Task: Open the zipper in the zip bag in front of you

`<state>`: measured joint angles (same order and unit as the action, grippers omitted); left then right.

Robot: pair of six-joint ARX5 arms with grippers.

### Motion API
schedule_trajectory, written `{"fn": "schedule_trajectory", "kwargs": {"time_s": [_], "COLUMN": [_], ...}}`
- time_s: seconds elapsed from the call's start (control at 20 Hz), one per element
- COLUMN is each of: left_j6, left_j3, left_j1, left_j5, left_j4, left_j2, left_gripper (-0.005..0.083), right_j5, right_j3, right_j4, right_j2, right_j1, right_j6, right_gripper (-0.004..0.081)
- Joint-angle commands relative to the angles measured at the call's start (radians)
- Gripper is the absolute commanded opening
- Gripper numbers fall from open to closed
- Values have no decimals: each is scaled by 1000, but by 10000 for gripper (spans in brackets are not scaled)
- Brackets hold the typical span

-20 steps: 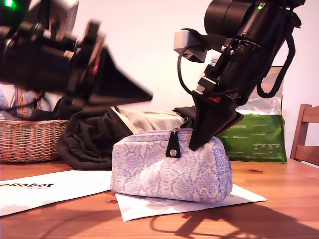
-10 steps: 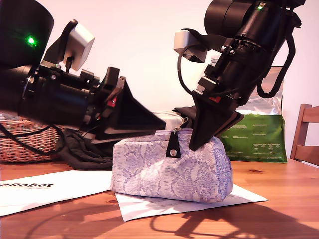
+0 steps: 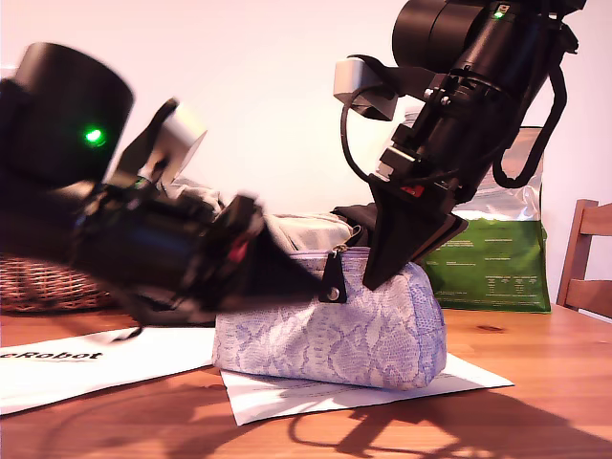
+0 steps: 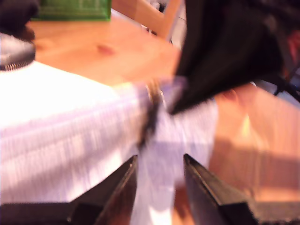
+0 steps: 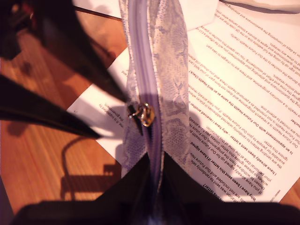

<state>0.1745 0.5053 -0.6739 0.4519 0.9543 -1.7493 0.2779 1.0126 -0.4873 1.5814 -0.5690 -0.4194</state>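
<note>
Zip bag (image 3: 330, 320) sits on a printed paper sheet (image 3: 459, 375) on the wooden worktop (image 3: 535, 411), directly under both tools. My second gripper (image 3: 382, 273) comes down onto the bag's top edge at the end away from the pull; in its wrist view the two fingers (image 5: 136, 183) sit pressed in either side of the purple zipper (image 5: 143, 70), pinching the bag's top seam. My first gripper (image 3: 311, 287) is at the pull tab (image 3: 332, 277), low against the bag's front face; its wrist view shows the fingers (image 4: 119, 187) spread with a gap, the tab (image 4: 151, 117) just ahead of them and not yet between them, heavy motion blur. Clutter beyond the tools: dark fabric heap (image 3: 359, 215) behind the bag, green-and-silver foil bag (image 3: 497, 258) behind my second gripper, wicker basket (image 3: 38, 282) behind the first arm, chair (image 3: 583, 258) at the exterior view's right edge, white printed sheet (image 3: 86, 368) under the first arm. My second gripper's dark finger crowds the zipper line right past the pull. Versus half a second ago: first arm has dropped and pushed forward, its tool tip going from above the bag's top edge to level with the tab; second arm and bag unchanged. Bag is soft, rounded-rectangular, lilac-and-white snakeskin print; tab is dark with a small metal stud; slider (image 5: 146, 114) reads brassy in the second wrist view.
</note>
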Motion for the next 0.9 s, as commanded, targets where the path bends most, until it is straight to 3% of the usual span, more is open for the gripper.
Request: {"fn": "schedule_trajectory", "kwargs": {"time_s": [0.0,0.35,0.6,0.85], "left_j6": [2,2,2,1], "left_j3": [13,42,42,59], "left_j1": [-8,-21,-21,-23], "left_j5": [3,3,-21,-39], "left_j4": [13,1,-31,-43], "left_j2": [-20,-42,-44,-44], "left_gripper": [271,267,171,133], "right_j5": [1,1,3,3], "right_j3": [-13,-13,-13,-13], "right_j4": [5,7,7,8], "right_j2": [11,11,11,11], "right_j1": [2,2,2,2], "right_j6": [2,2,2,2], "right_gripper": [-13,-13,-13,-13]}}
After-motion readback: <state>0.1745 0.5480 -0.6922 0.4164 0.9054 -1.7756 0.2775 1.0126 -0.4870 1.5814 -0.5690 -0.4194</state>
